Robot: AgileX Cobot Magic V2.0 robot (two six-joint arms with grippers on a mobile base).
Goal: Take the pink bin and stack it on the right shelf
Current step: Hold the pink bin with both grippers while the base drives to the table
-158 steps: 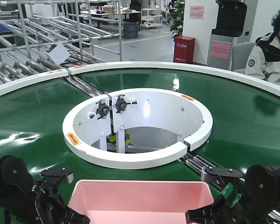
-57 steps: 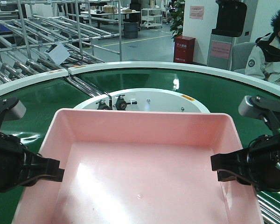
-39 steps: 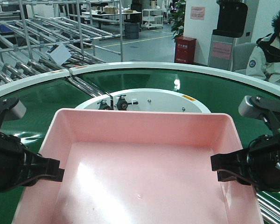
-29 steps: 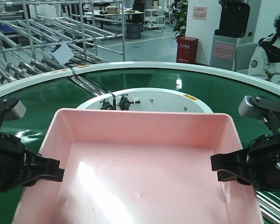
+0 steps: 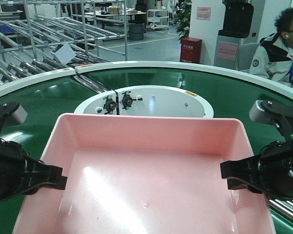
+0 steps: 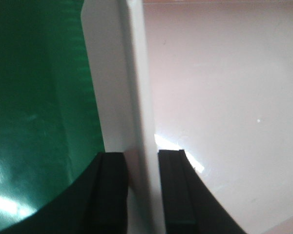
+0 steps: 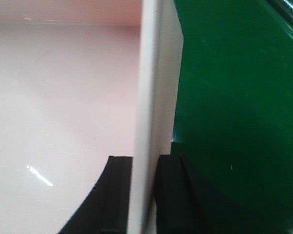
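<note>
The pink bin [image 5: 146,190] is held up in front of me over the green belt, open side up and empty. My left gripper [image 5: 56,183] is shut on its left wall. In the left wrist view the left gripper [image 6: 142,161] has one finger outside and one inside the bin wall [image 6: 136,87]. My right gripper [image 5: 229,178] is shut on the right wall. In the right wrist view the right gripper [image 7: 144,163] clamps the bin rim [image 7: 154,73] the same way. The right shelf is out of view.
The curved green conveyor belt [image 5: 234,92] runs under and beyond the bin, around a white ring opening [image 5: 151,100]. Metal roller racks [image 5: 44,34] stand at the back left. A seated person [image 5: 281,44] and a red box [image 5: 191,48] are at the back right.
The bin has risen from low at the frame's bottom to fill the view, held by both grippers. Lately the background slides left while the bin and grippers stay fixed in frame.
</note>
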